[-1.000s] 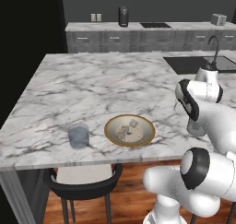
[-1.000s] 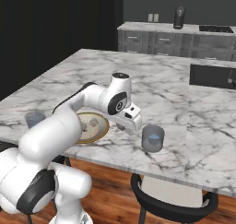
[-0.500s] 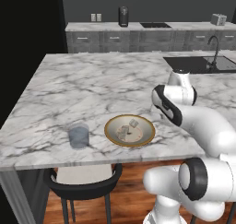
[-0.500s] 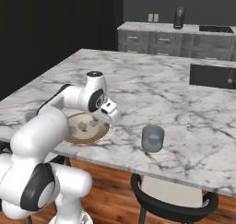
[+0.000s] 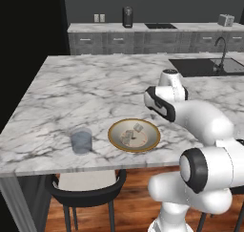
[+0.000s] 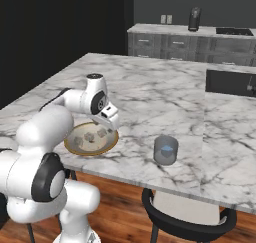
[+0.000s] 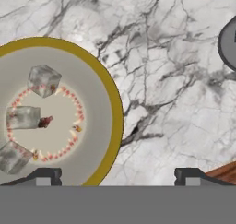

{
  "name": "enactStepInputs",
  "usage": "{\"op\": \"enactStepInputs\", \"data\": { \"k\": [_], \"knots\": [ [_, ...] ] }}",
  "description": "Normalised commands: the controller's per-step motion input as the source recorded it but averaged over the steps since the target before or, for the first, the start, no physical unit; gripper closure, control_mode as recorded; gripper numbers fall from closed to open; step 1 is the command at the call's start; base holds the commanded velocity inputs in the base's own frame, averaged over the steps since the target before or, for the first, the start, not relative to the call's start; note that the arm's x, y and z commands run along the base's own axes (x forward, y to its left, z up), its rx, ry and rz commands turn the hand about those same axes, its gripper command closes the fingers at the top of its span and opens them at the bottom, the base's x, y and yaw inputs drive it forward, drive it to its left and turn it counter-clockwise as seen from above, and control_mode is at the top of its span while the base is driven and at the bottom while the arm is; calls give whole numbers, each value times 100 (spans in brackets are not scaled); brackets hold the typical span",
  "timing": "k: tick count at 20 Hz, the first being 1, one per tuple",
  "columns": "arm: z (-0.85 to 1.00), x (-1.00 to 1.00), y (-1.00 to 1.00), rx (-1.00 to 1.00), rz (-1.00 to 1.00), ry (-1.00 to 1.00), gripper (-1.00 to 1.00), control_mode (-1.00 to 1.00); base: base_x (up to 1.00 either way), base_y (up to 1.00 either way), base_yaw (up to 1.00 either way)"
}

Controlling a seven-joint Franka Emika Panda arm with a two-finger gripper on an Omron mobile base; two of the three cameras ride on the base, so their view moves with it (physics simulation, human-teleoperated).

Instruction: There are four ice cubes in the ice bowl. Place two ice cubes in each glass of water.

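Left of open jaws, ice bowl (image 7: 110, 108)

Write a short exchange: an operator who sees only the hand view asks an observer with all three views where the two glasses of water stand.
Operator: I see the wide golden-rimmed bowl and three pale ice cubes in it. Where are the glasses?
Observer: One short translucent blue-grey tumbler stands on the white marble counter left of the bowl, apart from it.
Operator: And the other?
Observer: The second tumbler stands right of the bowl, near the counter's front edge.
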Motion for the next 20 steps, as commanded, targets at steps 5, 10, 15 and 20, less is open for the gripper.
{"op": "enactStepInputs", "data": {
  "k": [5, 10, 15, 20],
  "knots": [
    [-7, 31, 22, 0, -5, 6, -100, -100, 0, 0, 0],
    [-18, 29, 7, 0, -1, 9, -100, -100, 0, 0, 0],
    [-32, 22, 17, 0, -3, 7, -100, -100, 0, 0, 0],
    [-37, 19, 21, 0, -3, 3, -100, -100, 0, 0, 0]
  ]
}}
